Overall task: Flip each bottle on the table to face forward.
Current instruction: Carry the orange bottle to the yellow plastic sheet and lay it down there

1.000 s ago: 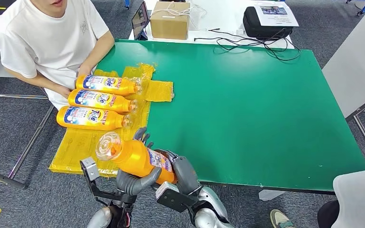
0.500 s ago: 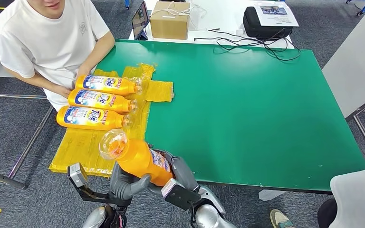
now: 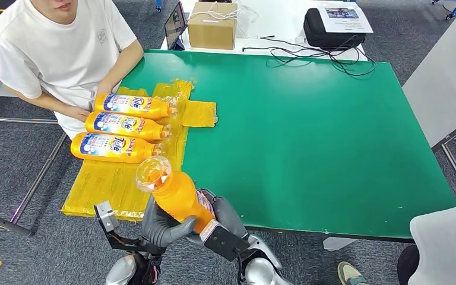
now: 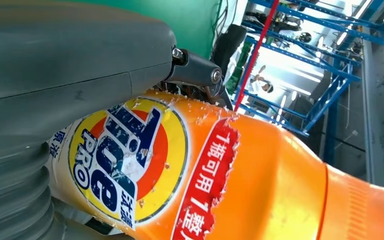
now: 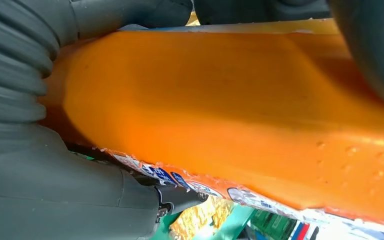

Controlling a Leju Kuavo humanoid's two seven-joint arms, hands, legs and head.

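At the near table edge: an orange bottle (image 3: 177,193) is held up off the surface, tilted, its clear cap end pointing up toward the camera.
Left hand (image 3: 161,225): grey fingers wrapped under the bottle's lower body, gripping it.
Right hand (image 3: 225,217): closed around the same bottle from the other side, also gripping.
Bottle material: glossy orange plastic, smooth, rounded shoulder, faint dimples in the right wrist view.
Bottle label (image 4: 130,160): round yellow and red badge with dark blue letters and the word "PRO"; beside it a red strip with white Chinese characters; label edges torn and flaking.
Row of three bottles (image 3: 122,124): lying side by side on their sides, blue and white labels up, caps pointing toward the table's middle.
Yellow sheet (image 3: 104,184): crinkled plastic film under the row.
Table (image 3: 309,136): flat green top.
Person (image 3: 59,50): white T-shirt, seated at the far left corner, hands at the farthest bottle's base.
Behind the table: cardboard box (image 3: 212,25), black bag (image 3: 329,29).
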